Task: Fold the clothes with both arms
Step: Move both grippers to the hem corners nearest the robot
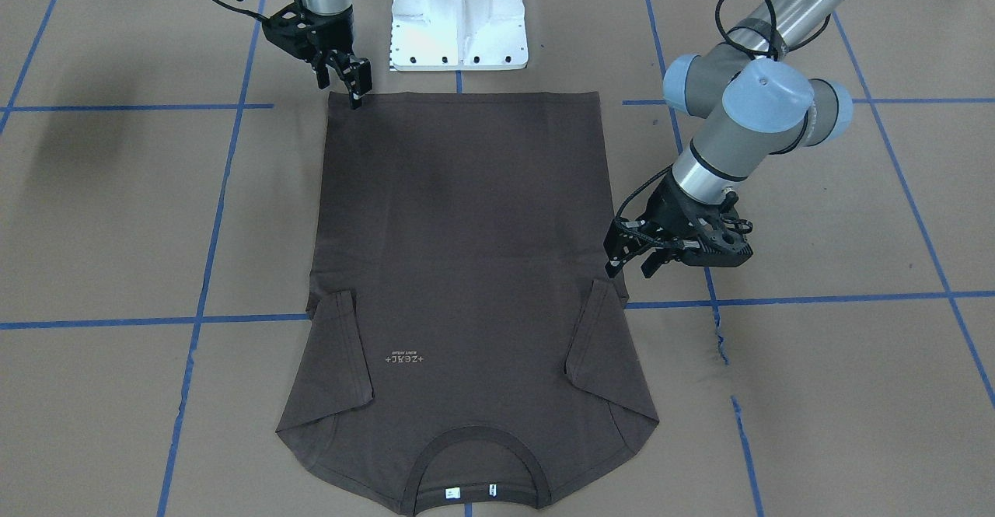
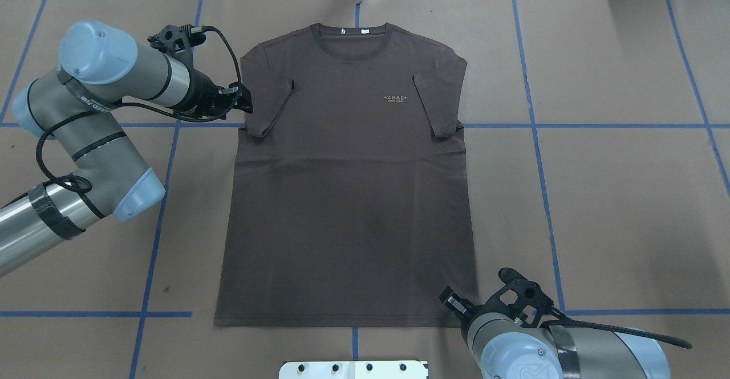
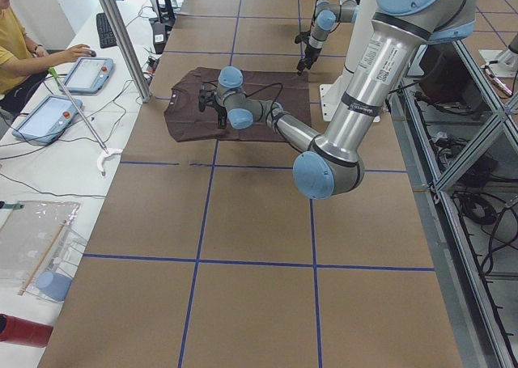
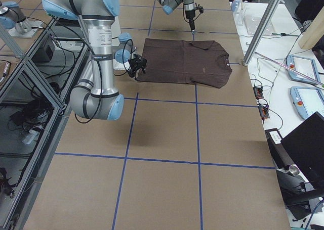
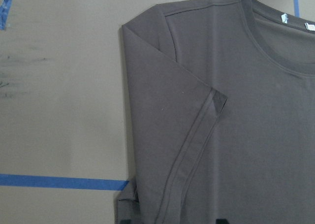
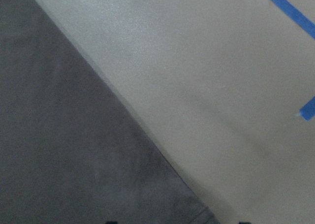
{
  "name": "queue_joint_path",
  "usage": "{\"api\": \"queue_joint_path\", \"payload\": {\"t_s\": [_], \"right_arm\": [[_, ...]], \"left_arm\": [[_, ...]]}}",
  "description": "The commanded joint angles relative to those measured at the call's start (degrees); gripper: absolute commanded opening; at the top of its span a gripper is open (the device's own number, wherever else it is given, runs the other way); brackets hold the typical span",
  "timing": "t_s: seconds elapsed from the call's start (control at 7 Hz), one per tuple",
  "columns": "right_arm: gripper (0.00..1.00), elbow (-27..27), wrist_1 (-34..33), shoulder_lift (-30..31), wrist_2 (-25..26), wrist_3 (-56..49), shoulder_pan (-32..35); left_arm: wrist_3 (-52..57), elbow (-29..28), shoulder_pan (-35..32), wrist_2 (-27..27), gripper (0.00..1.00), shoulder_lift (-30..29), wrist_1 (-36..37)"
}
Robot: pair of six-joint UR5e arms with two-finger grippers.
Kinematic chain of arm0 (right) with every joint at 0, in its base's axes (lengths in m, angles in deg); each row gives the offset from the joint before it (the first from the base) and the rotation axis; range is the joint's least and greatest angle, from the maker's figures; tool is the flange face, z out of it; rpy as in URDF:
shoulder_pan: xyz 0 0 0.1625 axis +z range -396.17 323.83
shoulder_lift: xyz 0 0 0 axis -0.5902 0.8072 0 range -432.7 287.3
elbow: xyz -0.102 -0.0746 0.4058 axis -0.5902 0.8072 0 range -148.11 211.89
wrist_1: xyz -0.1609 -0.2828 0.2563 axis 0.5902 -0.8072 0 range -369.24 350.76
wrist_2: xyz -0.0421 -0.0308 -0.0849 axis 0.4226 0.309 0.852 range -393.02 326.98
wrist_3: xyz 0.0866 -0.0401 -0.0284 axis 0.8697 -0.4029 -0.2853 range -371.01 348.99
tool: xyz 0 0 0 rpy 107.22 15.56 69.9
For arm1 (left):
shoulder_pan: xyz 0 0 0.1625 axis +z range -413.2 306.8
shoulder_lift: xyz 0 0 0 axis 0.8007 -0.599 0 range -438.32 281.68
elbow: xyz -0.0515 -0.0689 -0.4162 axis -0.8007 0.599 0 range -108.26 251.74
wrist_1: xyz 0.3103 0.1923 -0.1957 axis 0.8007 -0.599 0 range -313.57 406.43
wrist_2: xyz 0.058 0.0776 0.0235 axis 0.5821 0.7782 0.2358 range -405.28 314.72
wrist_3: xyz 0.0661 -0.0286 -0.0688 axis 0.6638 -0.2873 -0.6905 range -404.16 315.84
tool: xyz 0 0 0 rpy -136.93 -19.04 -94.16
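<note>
The dark brown T-shirt (image 1: 466, 229) lies flat on the table, chest logo up, with the collar (image 2: 351, 40) on the far side from me and both sleeves folded in onto the body. My left gripper (image 1: 631, 264) is partly open and empty, low beside the shirt's edge at the folded sleeve (image 2: 268, 105). The left wrist view shows that sleeve (image 5: 177, 115) between the spread fingertips. My right gripper (image 1: 342, 85) is open and empty at the hem corner (image 2: 470, 310) nearest my base. The right wrist view shows the shirt's edge (image 6: 59, 150) running diagonally below it.
The white pedestal base (image 1: 459, 19) stands just behind the hem. Brown paper with blue tape lines (image 2: 542, 125) covers the table. In the exterior left view an operator (image 3: 16, 44) sits at a side bench with tablets beyond the collar end.
</note>
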Motion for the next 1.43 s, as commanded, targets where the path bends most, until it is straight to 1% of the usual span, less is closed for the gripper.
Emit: {"api": "queue_joint_path", "payload": {"t_s": [0.0, 0.14, 0.29, 0.43, 0.57, 0.86, 1.0, 1.14, 1.29], "right_arm": [[0.73, 1.3, 0.0, -0.1, 0.0, 0.0, 0.0], [0.56, 1.3, 0.0, -0.1, 0.1, 0.0, 0.2], [0.51, 1.3, 0.0, -0.1, -0.1, 0.0, 0.2], [0.28, 1.1, -0.1, -0.2, -0.2, 0.1, 0.2], [0.00, 1.0, -0.1, -0.2, -0.4, 0.1, 0.2], [0.00, 0.2, -0.4, 0.0, -0.5, -0.1, 0.3], [0.00, -0.5, -0.4, 0.0, -0.5, -0.2, 0.3], [0.00, -2.5, -0.4, 0.1, -0.5, -0.4, 1.0], [0.00, -3.8, -0.4, 0.2, -0.5, -0.5, 1.2]], "left_arm": [[0.0, 0.2, 0.0, 0.1, 0.65, 0.0, 0.0], [0.0, 0.1, 0.0, 0.1, 0.65, 0.1, 0.0], [0.0, 0.4, 0.0, 0.1, 0.65, 0.1, 0.0], [0.0, 0.4, 0.0, 0.1, 0.65, 0.1, 0.0], [-0.1, 0.6, 0.0, 0.1, 0.65, 0.0, 0.0], [-0.4, 1.9, 0.0, 0.0, 0.66, 0.9, 0.0], [-3.8, 6.0, 0.4, 0.0, 0.66, 4.3, 0.0], [-8.9, 11.8, 4.4, 0.9, 0.66, 8.9, -0.1], [-13.8, 19.5, 9.4, 2.3, 0.66, 15.0, -0.1]]}}
